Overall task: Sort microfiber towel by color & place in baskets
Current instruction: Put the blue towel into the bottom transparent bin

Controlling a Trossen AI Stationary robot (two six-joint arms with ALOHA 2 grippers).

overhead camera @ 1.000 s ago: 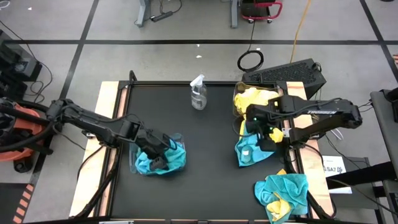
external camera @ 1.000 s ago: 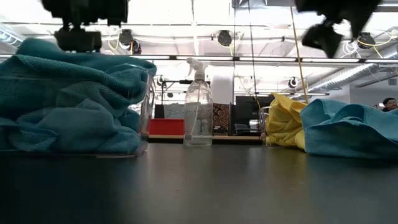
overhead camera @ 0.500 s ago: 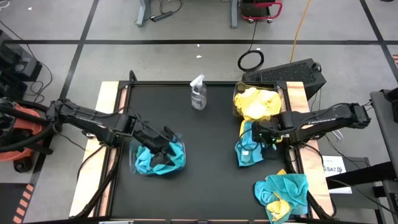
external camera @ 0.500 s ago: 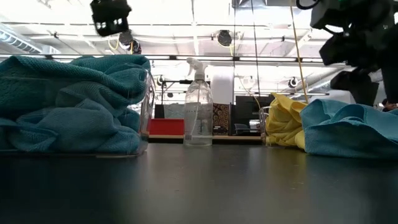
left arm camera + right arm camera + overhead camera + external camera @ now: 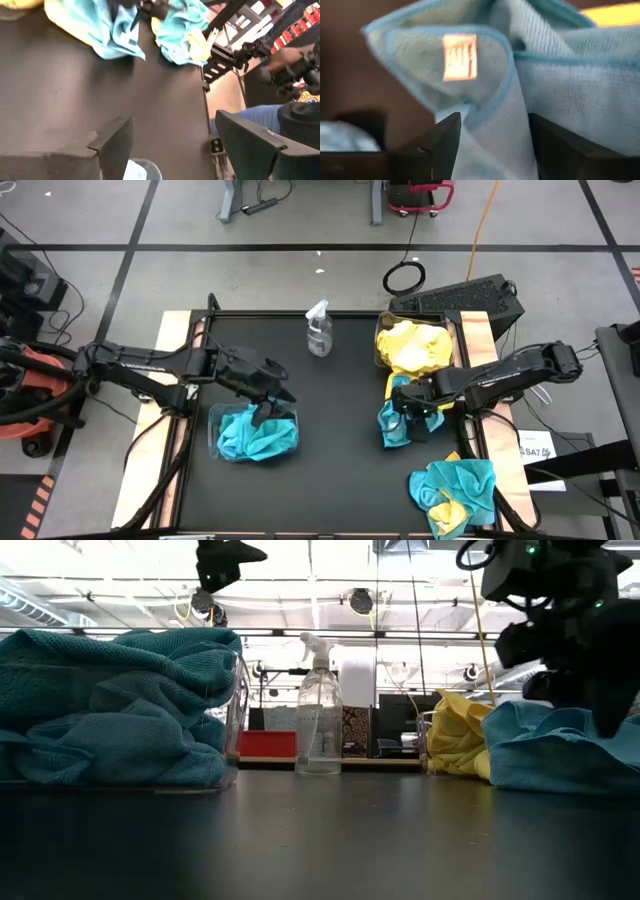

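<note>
On the right side of the black table (image 5: 340,440), a crumpled teal-blue microfiber towel (image 5: 398,426) lies with its long axis running near to far, its far end touching the clear plastic basket of yellow towels (image 5: 410,343). The right gripper (image 5: 409,402) sits low over it, fingers (image 5: 442,137) spread around a fold but not clenched. At left, the left gripper (image 5: 268,395) hovers released above the clear basket of teal towels (image 5: 255,435). A mixed teal-and-yellow pile (image 5: 452,492) lies near right.

Black table (image 5: 340,480): towels (image 5: 453,492), baskets (image 5: 214,442), bottle (image 5: 319,330)
</note>
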